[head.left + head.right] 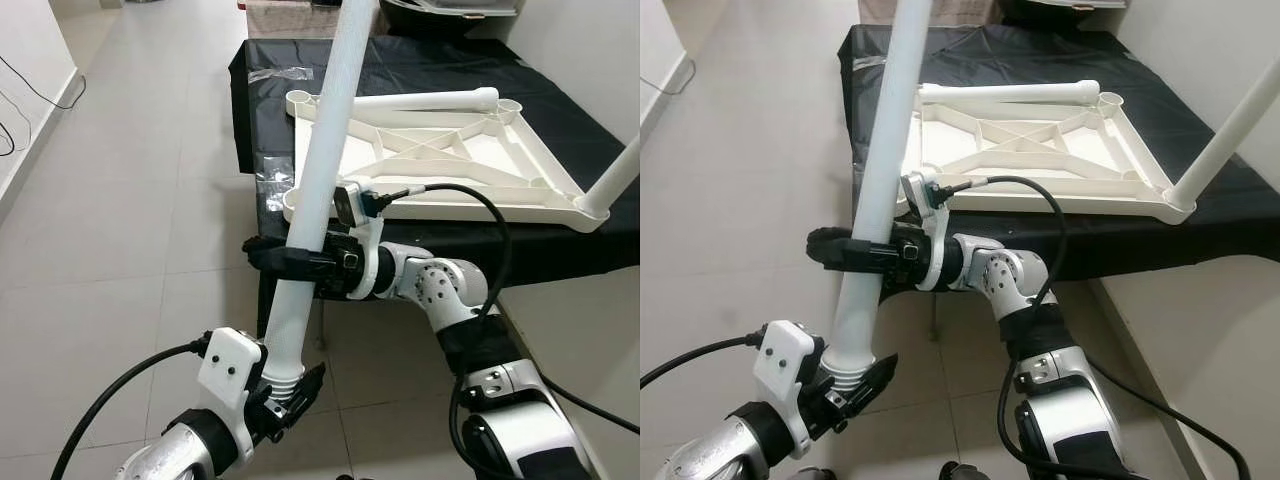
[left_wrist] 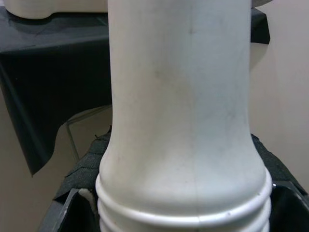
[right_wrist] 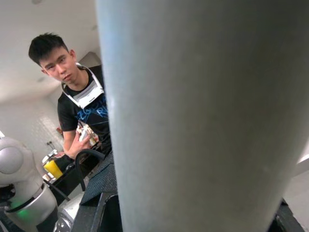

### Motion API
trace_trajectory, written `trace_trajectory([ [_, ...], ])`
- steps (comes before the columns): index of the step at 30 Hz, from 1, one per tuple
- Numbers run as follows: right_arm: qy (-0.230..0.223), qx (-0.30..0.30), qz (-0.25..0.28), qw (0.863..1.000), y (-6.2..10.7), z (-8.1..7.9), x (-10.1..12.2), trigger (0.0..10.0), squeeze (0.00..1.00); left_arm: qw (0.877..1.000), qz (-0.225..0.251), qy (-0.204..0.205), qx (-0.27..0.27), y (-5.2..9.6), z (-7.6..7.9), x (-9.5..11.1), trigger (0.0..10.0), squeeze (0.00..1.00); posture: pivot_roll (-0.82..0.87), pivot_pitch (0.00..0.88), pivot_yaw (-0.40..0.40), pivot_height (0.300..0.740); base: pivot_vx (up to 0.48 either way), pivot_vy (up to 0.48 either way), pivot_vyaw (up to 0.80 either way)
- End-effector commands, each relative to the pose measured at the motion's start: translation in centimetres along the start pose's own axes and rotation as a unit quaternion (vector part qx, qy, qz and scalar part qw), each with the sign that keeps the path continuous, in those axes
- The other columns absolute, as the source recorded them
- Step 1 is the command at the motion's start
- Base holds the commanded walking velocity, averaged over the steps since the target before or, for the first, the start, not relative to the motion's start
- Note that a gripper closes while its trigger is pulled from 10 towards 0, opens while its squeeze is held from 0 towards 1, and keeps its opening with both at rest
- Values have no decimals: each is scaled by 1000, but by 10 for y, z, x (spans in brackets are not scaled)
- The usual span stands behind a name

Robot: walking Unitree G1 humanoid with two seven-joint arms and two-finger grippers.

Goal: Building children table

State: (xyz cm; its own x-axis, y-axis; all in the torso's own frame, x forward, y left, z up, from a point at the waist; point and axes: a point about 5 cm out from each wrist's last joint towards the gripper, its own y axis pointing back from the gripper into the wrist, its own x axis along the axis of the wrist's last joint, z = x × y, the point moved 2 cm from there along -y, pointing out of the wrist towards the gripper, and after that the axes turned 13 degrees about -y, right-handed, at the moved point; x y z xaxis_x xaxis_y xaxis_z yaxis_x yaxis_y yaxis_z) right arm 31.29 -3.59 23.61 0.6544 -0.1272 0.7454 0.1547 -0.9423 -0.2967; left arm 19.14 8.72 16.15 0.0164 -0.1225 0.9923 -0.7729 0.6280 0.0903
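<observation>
1. We stood on a pale tiled floor (image 1: 120, 250) before a low bench draped in black cloth (image 1: 420, 70).
2. On the cloth lay the white tabletop (image 1: 440, 160), upside down, ribs showing; one leg (image 1: 420, 100) lay along its far edge, and another leg (image 1: 1230, 125) stood fitted in the near right corner.
3. We held a third table leg (image 1: 320, 170) nearly upright in front of the bench, near the tabletop's near left corner.
4. Our left gripper (image 1: 285, 395) pinched its ribbed lower end.
5. Our right gripper (image 1: 290, 260) clamped it mid-shaft, reaching across from the right.
6. A person (image 3: 79, 111) appeared in the right wrist view.
</observation>
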Motion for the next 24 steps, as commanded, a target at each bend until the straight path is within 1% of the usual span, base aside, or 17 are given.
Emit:
trace_trajectory([
  [1, -4, 22, -15, 1000, -6, -4, -4, 0, 0, 1000, -2, 4, -15, 1, 7, -1, 10000, 0, 71, 168, -57, 740, 0, 0, 0],
  [6, -6, 27, -16, 999, -5, -5, -5, 0, 0, 1000, -10, 13, -15, 0, 7, -3, 10000, 0, 70, 167, -57, 740, 0, 0, 0],
  [8, -6, 29, -14, 999, -6, -6, -4, 0, 0, 999, -21, 29, -22, 0, 10, -7, 10000, 0, 69, 163, -56, 740, 0, 0, 0],
  [10, -6, 30, -11, 999, -6, -7, -3, 0, 0, 999, -21, 31, -21, 1, 10, -7, 10000, 0, 69, 163, -56, 740, 0, 0, 0],
  [11, -5, 29, -8, 1000, -5, -7, -1, 0, 0, 999, -22, 34, -20, 1, 10, -8, 10000, 753, 66, 157, -56, 740, 0, 0, 0],
  [12, -4, 30, -6, 1000, -5, -7, 0, 0, 0, 999, -21, 35, -20, 1, 10, -8, 10000, 1000, 66, 157, -56, 740, 0, 0, 0],
  [17, 4, 23, 5, 1000, -1, -7, 7, 0, 0, 999, -19, 26, -19, 2, 9, -8, 10000, 1000, 65, 150, -56, 740, 0, 0, 0],
  [18, 4, 23, 5, 1000, -1, -7, 7, 0, 0, 999, -19, 26, -19, 2, 9, -8, 10000, 1000, 65, 150, -56, 740, 0, 0, 0],
  [19, 13, 15, 15, 1000, 3, -7, 12, 0, 0, 999, -24, 30, -14, 4, 7, -11, 10000, 1000, 65, 146, -55, 740, 0, 0, 0],
  [21, 15, 13, 17, 1000, 4, -7, 14, 0, 0, 999, -25, 31, -13, 4, 7, -12, 10000, 1000, 65, 146, -55, 740, 0, 0, 0],
  [22, 32, -15, 39, 999, 10, -3, 23, 0, 0, 999, -34, 24, -1, 7, 4, -15, 10000, 1000, 65, 146, -55, 740, 0, 0, 0],
  [23, 32, -15, 39, 999, 10, -3, 23, 0, 0, 999, -34, 24, -1, 7, 4, -15, 10000, 1000, 65, 146, -55, 740, 0, 0, 0],
  [24, 65, -68, 74, 993, 18, 4, 37, 0, 0, 999, -39, 17, 20, 9, 0, -18, 10000, 0, 71, 138, -56, 740, 0, 0, 0],
])
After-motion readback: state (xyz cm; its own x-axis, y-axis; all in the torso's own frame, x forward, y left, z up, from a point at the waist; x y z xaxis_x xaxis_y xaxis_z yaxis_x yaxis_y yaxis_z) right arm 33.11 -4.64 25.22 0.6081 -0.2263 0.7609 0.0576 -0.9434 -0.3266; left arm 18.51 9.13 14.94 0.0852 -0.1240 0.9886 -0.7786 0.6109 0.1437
